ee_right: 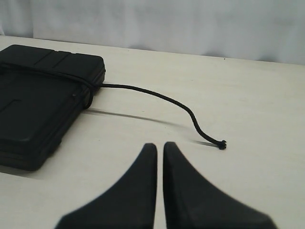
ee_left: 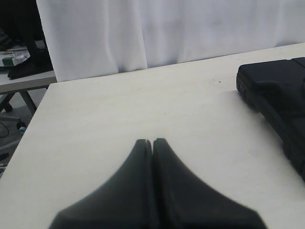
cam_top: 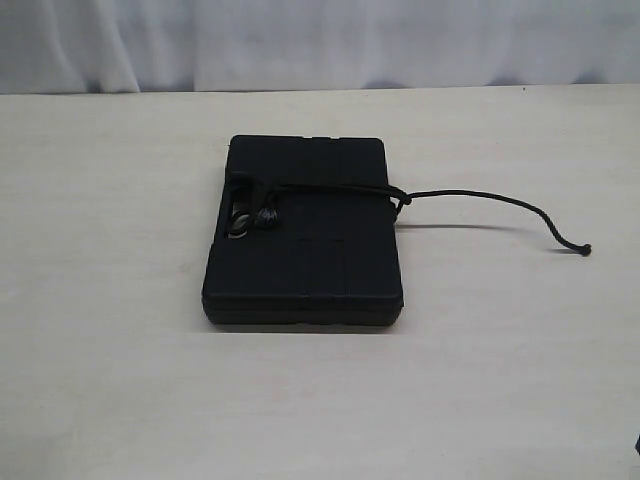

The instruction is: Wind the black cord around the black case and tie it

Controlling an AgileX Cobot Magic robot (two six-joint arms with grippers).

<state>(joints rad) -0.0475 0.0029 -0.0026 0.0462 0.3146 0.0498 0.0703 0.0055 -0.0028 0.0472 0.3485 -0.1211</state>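
black case [cam_top: 300,260] flat near the middle of pale table [cam_top: 100,350]. black cord [cam_top: 470,193] across its lid and round the right edge, frayed tuft by the handle cutout, loose end trailing right, knobbed tip well apart from case. left gripper [ee_left: 152,141] pressed closed, empty. right gripper [ee_right: 159,145] likewise closed, holding nothing, near cord tip.

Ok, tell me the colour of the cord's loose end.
The cord is black, like the case; right wrist view shows it best.
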